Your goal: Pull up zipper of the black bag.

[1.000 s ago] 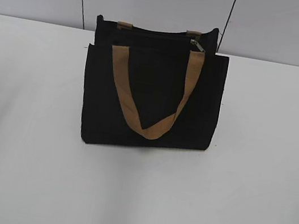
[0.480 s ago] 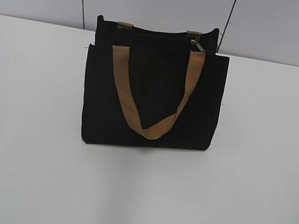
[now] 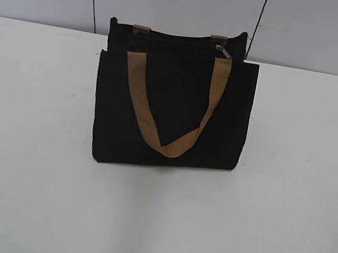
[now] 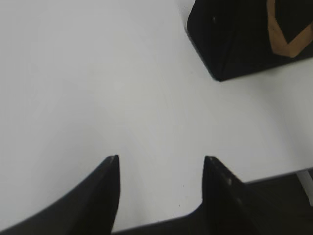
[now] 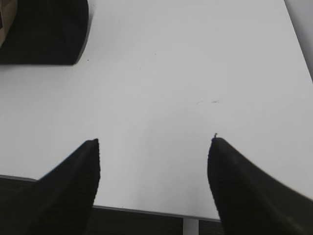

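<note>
The black bag [image 3: 171,111] stands upright on the white table, one tan strap [image 3: 173,101] drooping in a V down its front. The zipper [image 3: 177,39] runs as a thin dark line along the top edge, its silvery pull tab [image 3: 223,51] near the right end. No gripper shows in the exterior view. My left gripper [image 4: 160,159] is open and empty over bare table near the front edge, the bag's lower corner [image 4: 234,44] far off at upper right. My right gripper [image 5: 155,142] is open and empty, the bag's corner [image 5: 44,29] at upper left.
The white table [image 3: 286,204] stretches around the bag. A grey panelled wall [image 3: 176,4] stands behind it. The table's front edge [image 5: 146,211] lies just under my right fingers, and its front edge [image 4: 279,177] also shows beside my left fingers.
</note>
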Available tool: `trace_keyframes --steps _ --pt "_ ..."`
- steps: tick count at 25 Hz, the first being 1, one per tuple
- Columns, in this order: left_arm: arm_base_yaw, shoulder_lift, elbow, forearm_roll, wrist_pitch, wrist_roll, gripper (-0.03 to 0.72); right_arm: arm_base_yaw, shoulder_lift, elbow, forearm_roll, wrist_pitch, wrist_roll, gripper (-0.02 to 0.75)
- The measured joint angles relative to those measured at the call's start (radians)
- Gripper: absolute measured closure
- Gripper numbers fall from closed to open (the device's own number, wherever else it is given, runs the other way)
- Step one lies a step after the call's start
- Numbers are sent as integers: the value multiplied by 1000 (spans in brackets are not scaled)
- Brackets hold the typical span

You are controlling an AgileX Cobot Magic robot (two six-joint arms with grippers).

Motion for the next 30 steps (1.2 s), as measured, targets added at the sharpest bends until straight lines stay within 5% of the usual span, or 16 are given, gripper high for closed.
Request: trace_keyframes --steps 14,30 --pt "171 -156 27 -9 -38 29 282 0 0 0 1 1 0 216" --pt "183 -156 27 -10 -39 29 284 2 0 0 1 1 0 216"
